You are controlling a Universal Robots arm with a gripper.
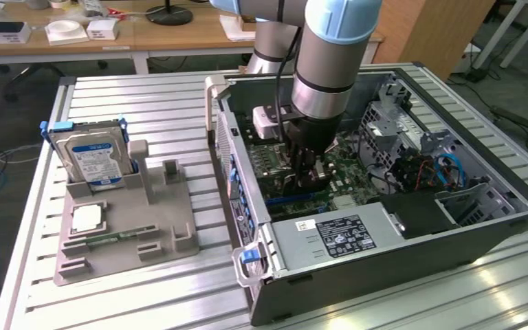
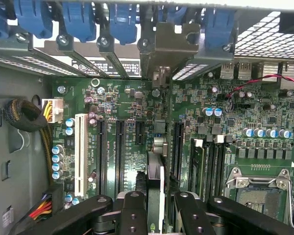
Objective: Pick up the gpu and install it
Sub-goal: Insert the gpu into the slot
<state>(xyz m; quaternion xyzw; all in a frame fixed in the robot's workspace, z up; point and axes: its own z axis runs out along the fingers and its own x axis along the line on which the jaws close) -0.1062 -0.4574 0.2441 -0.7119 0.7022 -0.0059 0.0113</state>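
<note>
Your gpu [image 2: 156, 181], a thin flat green circuit-board card seen edge-on with its silver metal end bracket [image 2: 161, 49] up against the case's rear slot wall, sits pinched between the jaws of the black gripper [image 2: 156, 208], which are closed narrow on its upper edge. The card hangs straight down from the jaws, long axis running from the gripper toward the bracket, parallel with the black expansion slots [image 2: 119, 156] on the green motherboard [image 2: 225, 132]. Judged from the wrist view, the card's lower edge lies along one slot line between the black slots and the memory slots [image 2: 206, 161]; whether it is seated or just touching you cannot tell. Blue slot latches [image 2: 122, 22] line the rear wall above the bracket. In the exterior view the grey-and-blue arm [image 1: 333, 62] reaches down into the open black computer case [image 1: 374, 199], gripper [image 1: 305, 180] deep among the boards, so room is tight on all sides: a drive cage [image 1: 470, 203] on the exterior view's right, a labelled grey power supply [image 1: 337, 237] near. Outside, on the slatted metal table [image 1: 135, 103], a grey parts holder [image 1: 126, 227] carries a boxy silver hard drive with blue label [image 1: 90, 155], well apart.
</note>
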